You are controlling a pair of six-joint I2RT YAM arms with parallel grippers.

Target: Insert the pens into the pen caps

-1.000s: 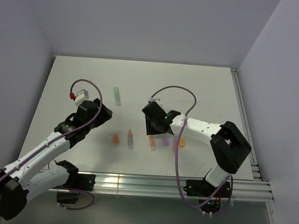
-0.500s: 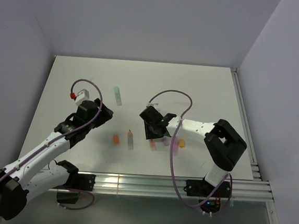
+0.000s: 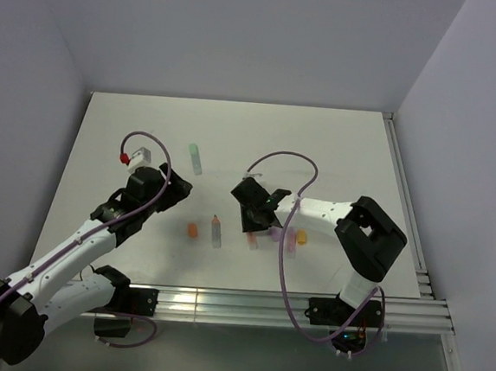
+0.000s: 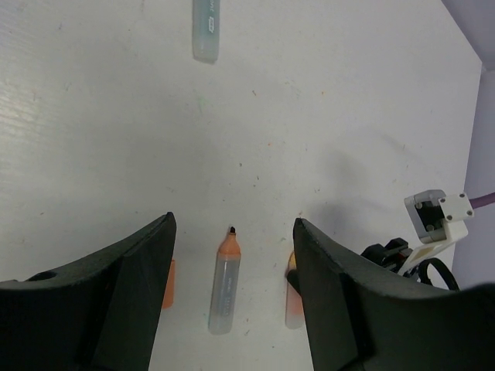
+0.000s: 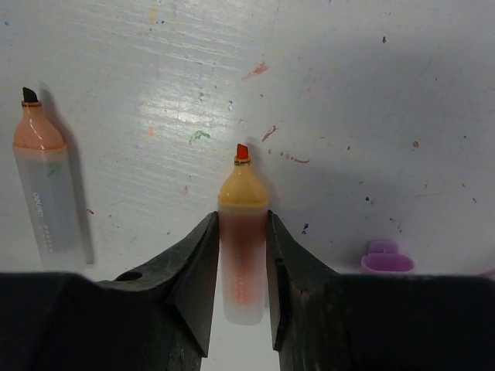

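Note:
My right gripper [image 5: 241, 224] is shut on an orange pen [image 5: 242, 263] that lies on the table, its tip pointing away; the jaws press both sides of the pale barrel. In the top view this gripper [image 3: 253, 224] is low over that pen [image 3: 253, 241]. A second orange pen [image 5: 48, 201] lies to the left and a purple cap [image 5: 387, 260] to the right. My left gripper [image 4: 234, 232] is open and empty, hovering behind and to the left of the second orange pen [image 4: 223, 282]. An orange cap [image 4: 168, 283] shows beside its left finger. A green pen [image 3: 196, 157] lies farther back.
In the top view an orange cap [image 3: 192, 229], a purple cap [image 3: 276, 235], a pale pen [image 3: 290, 244] and another orange cap [image 3: 302, 237] lie in a row near the table's front. Metal rails [image 3: 289, 306] edge the table at the front and right.
My right gripper has come down and toward the front and closed on the orange pen. The left arm has barely moved.

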